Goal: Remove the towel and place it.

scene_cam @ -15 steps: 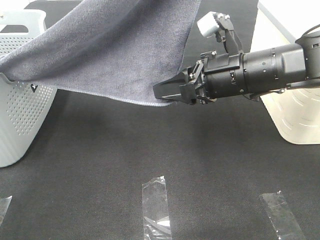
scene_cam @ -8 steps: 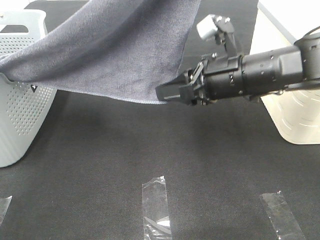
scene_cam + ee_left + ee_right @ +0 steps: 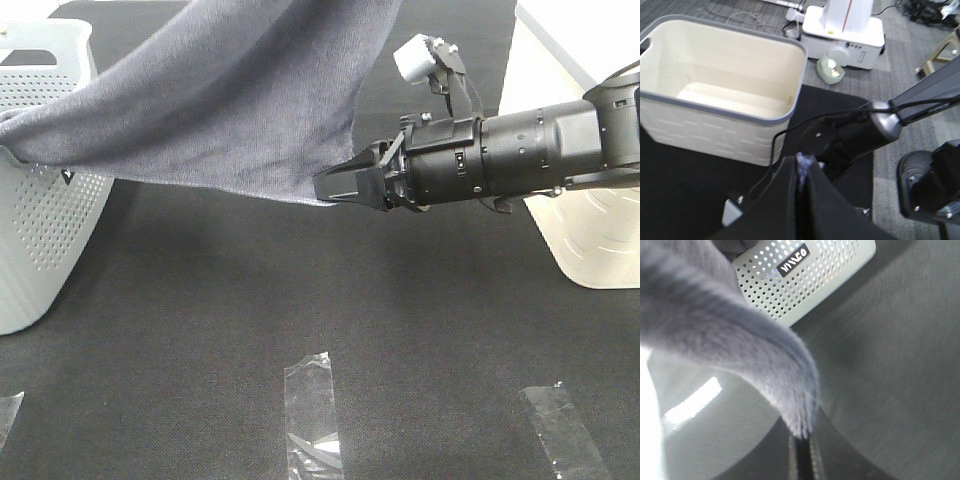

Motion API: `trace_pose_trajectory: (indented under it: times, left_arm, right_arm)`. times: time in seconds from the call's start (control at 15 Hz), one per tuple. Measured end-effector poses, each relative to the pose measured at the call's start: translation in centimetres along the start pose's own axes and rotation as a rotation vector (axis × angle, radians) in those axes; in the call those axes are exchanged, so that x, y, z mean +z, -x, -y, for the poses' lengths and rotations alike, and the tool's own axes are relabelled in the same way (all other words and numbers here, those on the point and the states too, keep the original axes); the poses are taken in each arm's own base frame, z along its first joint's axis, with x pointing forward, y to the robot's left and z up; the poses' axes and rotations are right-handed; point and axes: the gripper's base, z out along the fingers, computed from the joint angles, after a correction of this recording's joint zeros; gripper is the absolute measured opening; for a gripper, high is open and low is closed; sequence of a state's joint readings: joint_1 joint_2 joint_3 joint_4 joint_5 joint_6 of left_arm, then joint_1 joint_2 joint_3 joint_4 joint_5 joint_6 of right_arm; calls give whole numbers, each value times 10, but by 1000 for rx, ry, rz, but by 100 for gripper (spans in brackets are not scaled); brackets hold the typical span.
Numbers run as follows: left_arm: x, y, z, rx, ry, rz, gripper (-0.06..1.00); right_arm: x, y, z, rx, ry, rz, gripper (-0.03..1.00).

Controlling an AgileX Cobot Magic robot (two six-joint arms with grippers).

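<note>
Nearest, tape strips point(image 3: 312, 400) lie on the dark worktop point(image 3: 200, 330). Above it, to the right of the perforated basket point(image 3: 40, 240), the right hand point(image 3: 335, 187) pinches the towel point(image 3: 230, 100) by its lower corner. The towel is draped over that basket's rim and rises away from it, stretched. Farther up, the left hand point(image 3: 802, 164) (outside the high view) is pressed together on another corner. The step in hand looks like getting hold of the towel with both hands. The next move probably calls for both hands to travel together, keeping it spread.
</note>
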State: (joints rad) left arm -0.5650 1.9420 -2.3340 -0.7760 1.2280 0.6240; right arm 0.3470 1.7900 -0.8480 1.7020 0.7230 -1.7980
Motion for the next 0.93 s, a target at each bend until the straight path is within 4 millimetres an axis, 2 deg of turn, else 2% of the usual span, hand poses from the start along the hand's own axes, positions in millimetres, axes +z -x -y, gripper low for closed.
trace_pose_trajectory:
  times: [0.2, 0.4, 0.53, 0.73, 0.93]
  left_arm:
    - [-1, -8, -12, -40, 133, -84, 1]
    - [-9, -18, -34, -163, 410, -175, 1]
    - [-15, -23, -45, -210, 552, -213, 1]
    - [-20, -28, -53, -274, 664, -234, 1]
    - [-7, -39, -63, -343, 675, -263, 1]
  right_arm:
    - [-1, -6, -2, 141, 9, -71, 0]
    - [-18, 1, -14, 229, -38, -239, 0]
    - [-34, 17, -21, 240, -114, -352, 0]
    - [-60, 42, -27, 282, -288, -514, 0]
    - [-85, 73, -23, 280, -518, -564, 0]
